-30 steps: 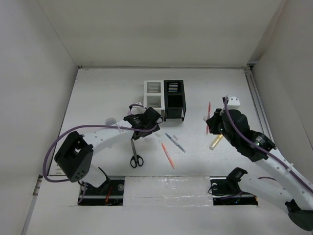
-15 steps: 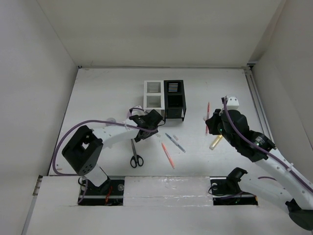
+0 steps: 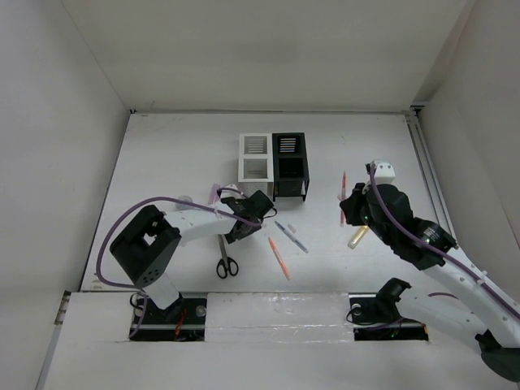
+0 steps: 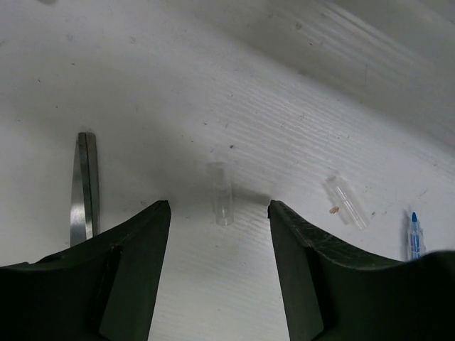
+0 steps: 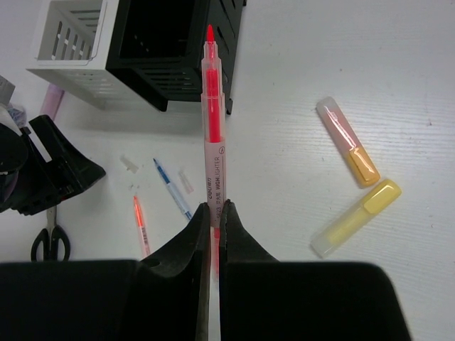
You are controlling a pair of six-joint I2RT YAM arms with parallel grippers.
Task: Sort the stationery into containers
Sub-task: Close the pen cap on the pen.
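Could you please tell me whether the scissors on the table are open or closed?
Closed. The scissors lie flat with their blades together as one narrow strip; the left wrist view shows them touching.

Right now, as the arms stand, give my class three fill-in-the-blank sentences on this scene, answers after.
1. In the right wrist view, the slim red highlighter, clamped in the right gripper, points its tip at the ____ organizer.
2. In the top view, the white organizer stands directly ____ of the black organizer.
3. In the left wrist view, a small clear cap shows between the fingers of the open left gripper; left of the cap lie the blades of the ____.
Missing words: black; left; scissors.
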